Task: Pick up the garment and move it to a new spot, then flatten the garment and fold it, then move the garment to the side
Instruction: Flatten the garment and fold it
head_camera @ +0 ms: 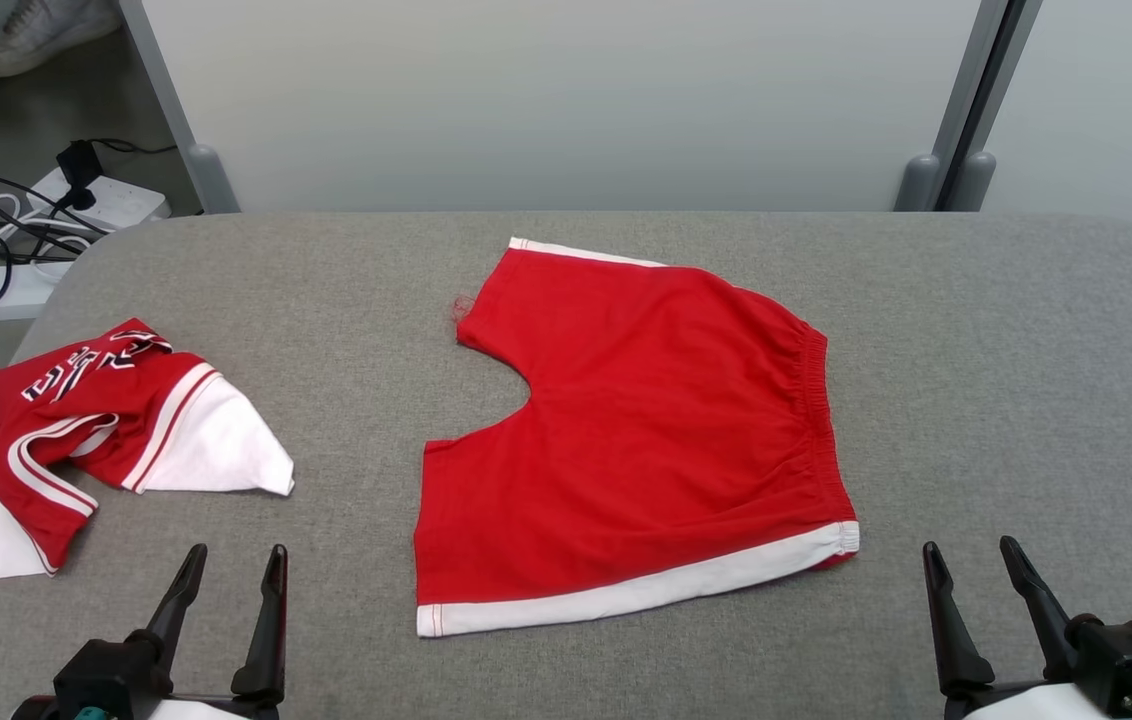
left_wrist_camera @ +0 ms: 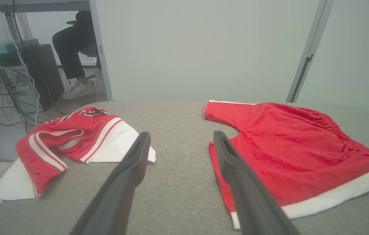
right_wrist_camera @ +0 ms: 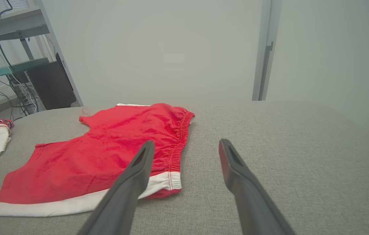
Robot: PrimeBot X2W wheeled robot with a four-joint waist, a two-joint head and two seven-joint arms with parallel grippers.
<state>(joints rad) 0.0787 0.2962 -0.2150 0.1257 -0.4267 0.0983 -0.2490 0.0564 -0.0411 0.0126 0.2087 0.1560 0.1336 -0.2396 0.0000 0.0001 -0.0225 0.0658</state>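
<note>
**Shorts laid flat, fold yet to begin**

We take the grey table (head_camera: 1026, 350) as our landmark. The red shorts (head_camera: 646, 430) lie at the table's middle, spread out in a single flat layer. Their elastic waistband (head_camera: 816, 400) points toward the table's right side, and the two legs point toward its left. A white band (head_camera: 626, 595) runs along the edge of the shorts nearest the table's front. A crumpled red and white jersey (head_camera: 116, 430) sits by the table's left edge, well apart from the shorts.

Both grippers hover over the table's front edge. The left gripper (head_camera: 237, 550) is off the shorts' leg end and the right gripper (head_camera: 969, 545) is off the waistband end. On each, the fingers are spread wide and released. They hold nothing and touch no cloth.

We judge that the shorts are the garment in hand. They look placed and smoothed, so the flattening looks done or nearly so, and the fold comes next. No part of them is doubled over yet.

We think the next move calls for both arms to reach forward together. The left would go to the near leg's corner and the right to the near waistband corner. Each would pinch the white band cleanly off the table's surface. Then both would carry that edge evenly over to the far edge, so one leg lands squarely on the other.
</note>
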